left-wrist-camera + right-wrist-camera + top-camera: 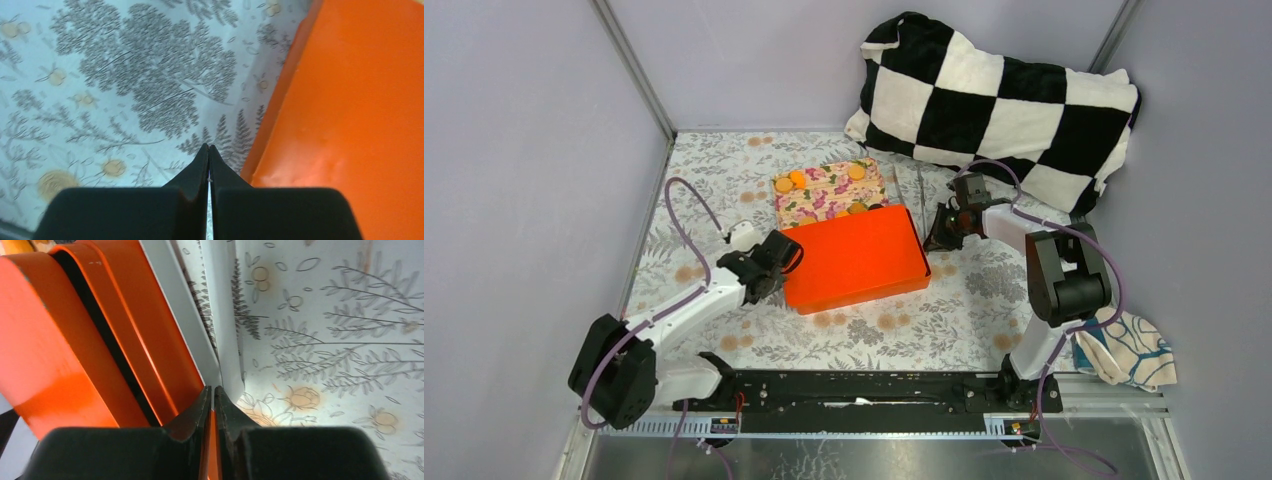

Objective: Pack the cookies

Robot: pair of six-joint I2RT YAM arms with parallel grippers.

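Several orange-tan cookies (790,181) lie on a floral-patterned box (824,195) at the back middle; one more cookie (857,171) sits near its right end. A large orange lid (854,258) lies in front of the box and covers its near part. My left gripper (776,257) is shut and empty at the lid's left edge (350,100), just above the cloth. My right gripper (938,236) is at the lid's right end. It is shut, with a thin orange edge (210,440) between its fingers. The right wrist view shows two orange layers (65,340) with a dark gap between them.
A black-and-white checked pillow (1004,100) lies at the back right. A patterned rag (1129,350) lies beside the right arm's base. A pale flat strip (200,315) runs along the orange box. A floral cloth (964,310) covers the table; grey walls close both sides.
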